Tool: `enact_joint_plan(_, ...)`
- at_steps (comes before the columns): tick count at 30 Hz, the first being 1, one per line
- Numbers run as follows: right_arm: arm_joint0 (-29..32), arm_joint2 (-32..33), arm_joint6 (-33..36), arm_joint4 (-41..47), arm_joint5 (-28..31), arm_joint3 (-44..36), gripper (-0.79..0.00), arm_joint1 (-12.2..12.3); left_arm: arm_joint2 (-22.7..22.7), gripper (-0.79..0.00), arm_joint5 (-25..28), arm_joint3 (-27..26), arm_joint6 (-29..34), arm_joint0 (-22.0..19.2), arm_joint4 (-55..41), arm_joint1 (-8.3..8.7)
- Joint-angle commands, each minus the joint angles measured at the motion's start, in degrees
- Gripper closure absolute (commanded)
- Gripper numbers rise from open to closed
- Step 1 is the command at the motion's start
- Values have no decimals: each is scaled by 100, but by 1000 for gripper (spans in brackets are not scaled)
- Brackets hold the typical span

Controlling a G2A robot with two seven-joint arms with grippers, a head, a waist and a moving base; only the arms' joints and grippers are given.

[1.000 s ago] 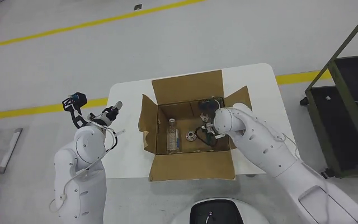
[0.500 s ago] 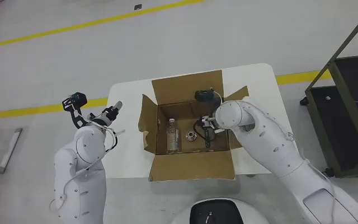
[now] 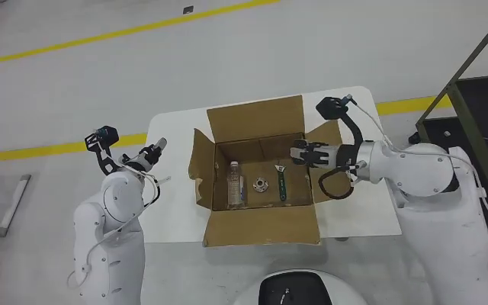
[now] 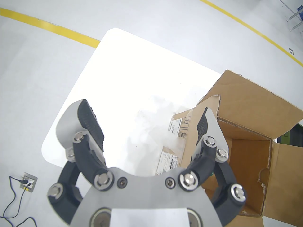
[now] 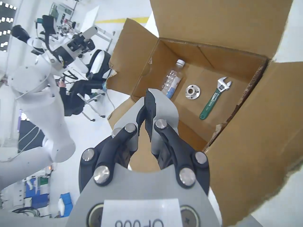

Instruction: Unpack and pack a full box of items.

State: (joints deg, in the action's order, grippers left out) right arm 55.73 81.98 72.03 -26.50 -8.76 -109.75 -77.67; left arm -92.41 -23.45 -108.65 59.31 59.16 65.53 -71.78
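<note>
Three things lie on the floor of the open cardboard box (image 3: 248, 152), which stands on the white table (image 3: 175, 213) with all four flaps folded outward. A clear plastic bottle (image 3: 235, 185) rests on its side toward the left wall, its white cap pointing at the far wall. A green-handled wrench (image 3: 280, 183) lies toward the right wall, also lengthwise, with its metal head at the far end. Between them sits a small round metal disc (image 3: 261, 184) with a hole in its middle, just beside both but touching neither as far as can be seen.

From the right wrist, the same row shows inside the box (image 5: 213, 55): bottle (image 5: 172, 80), disc (image 5: 193, 91), wrench (image 5: 214, 99), each flat on the cardboard and apart from the walls.

The right gripper (image 3: 296, 154) hangs above the box's right edge, near the far right corner. Its fingers are pressed together with nothing between them (image 5: 148, 100).

The left gripper (image 3: 160, 143) is at the table's left edge, well apart from the box. Its fingers stand wide apart and empty (image 4: 144, 113), above the bare tabletop (image 4: 123, 76). The box's left flap and an inner wall (image 4: 246, 147) show just past them, and paper labels are stuck on the left outer wall.
</note>
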Motion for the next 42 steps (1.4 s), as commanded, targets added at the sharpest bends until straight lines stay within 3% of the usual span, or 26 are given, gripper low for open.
enact_joint_plan(1,-6,-9,-4,-111,-1,-2,0,-1,0,-785,0,0,0,0,0,0)
enact_joint_plan(7,51,-12,-122,-131,-4,13,0,0,0,-785,0,0,0,0,0,0)
enact_joint_plan(9,225,-119,-434,-255,311,-107,0,14,0,-785,0,0,0,0,0,0)
enact_joint_plan(17,1380,591,-3133,-523,1788,-445,0,74,0,-785,0,0,0,0,0,0)
enact_joint_plan(21,1845,1178,-3862,-439,1893,-630,0,113,0,-785,0,0,0,0,0,0)
enact_joint_plan(28,2393,2309,-4252,-405,1602,-526,0,198,0,-785,0,0,0,0,0,0)
enact_joint_plan(31,2594,2451,-4383,195,1531,-141,0,188,0,-785,0,0,0,0,0,0)
enact_joint_plan(36,2649,2214,-4335,-60,1539,347,0,212,0,-785,0,0,0,0,0,0)
enact_joint_plan(42,2036,1379,-4299,-493,1472,1166,0,203,0,-785,0,0,0,0,0,0)
